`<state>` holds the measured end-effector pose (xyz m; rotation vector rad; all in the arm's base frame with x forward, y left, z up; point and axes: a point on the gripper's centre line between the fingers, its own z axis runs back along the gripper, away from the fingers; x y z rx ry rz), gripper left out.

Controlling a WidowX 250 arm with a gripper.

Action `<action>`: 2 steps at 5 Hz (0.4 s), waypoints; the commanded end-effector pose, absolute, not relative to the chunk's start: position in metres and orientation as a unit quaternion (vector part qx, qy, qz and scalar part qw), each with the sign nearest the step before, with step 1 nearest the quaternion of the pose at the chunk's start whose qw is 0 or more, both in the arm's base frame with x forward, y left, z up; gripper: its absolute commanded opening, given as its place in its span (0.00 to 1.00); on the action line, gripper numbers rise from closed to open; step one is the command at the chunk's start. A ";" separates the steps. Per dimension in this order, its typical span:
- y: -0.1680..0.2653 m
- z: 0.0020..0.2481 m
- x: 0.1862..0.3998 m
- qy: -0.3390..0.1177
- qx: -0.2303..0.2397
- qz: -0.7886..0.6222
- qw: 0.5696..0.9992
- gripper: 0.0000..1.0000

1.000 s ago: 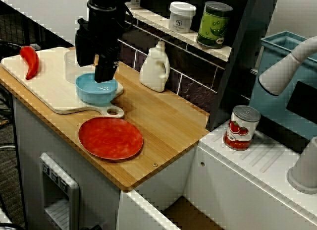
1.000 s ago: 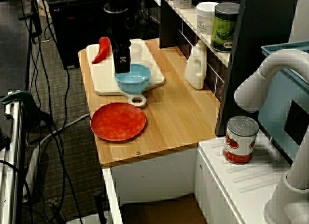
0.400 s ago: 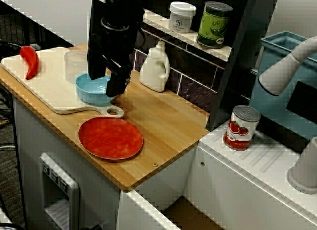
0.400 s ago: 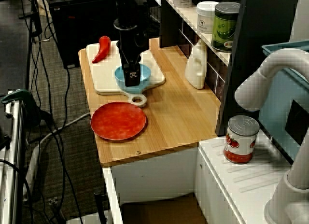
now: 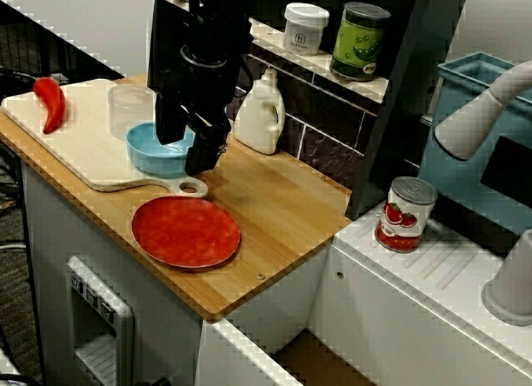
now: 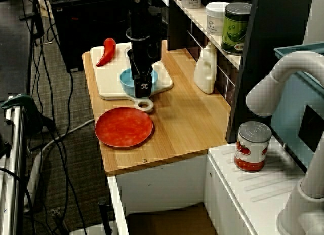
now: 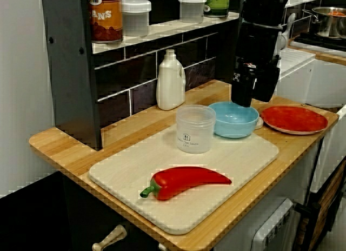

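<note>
On the cutting board point(image 5: 79, 157), left to right in the front view, lie a red pepper point(image 5: 50, 103), an empty clear cup point(image 5: 129, 110) and a blue bowl point(image 5: 154, 155). The gripper point(image 5: 188, 145) hangs over the bowl's right rim, fingers apart and holding nothing. The low view from the pepper's end shows the inside of the bowl, which seems empty. In the front view the arm hides part of it.

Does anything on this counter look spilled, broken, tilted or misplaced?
Nothing stands out. The blue bowl and clear cup stand upright on the cutting board, the red pepper lies whole, the red plate lies flat, and no spill shows. The gripper hangs over the bowl's edge, fingers apart.
</note>
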<state>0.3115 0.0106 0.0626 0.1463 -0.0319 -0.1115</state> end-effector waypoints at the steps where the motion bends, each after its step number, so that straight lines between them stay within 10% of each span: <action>1: 0.017 0.072 0.324 -0.033 0.075 -0.058 0.995 1.00; 2: 0.020 0.072 0.324 -0.033 0.076 -0.061 0.995 1.00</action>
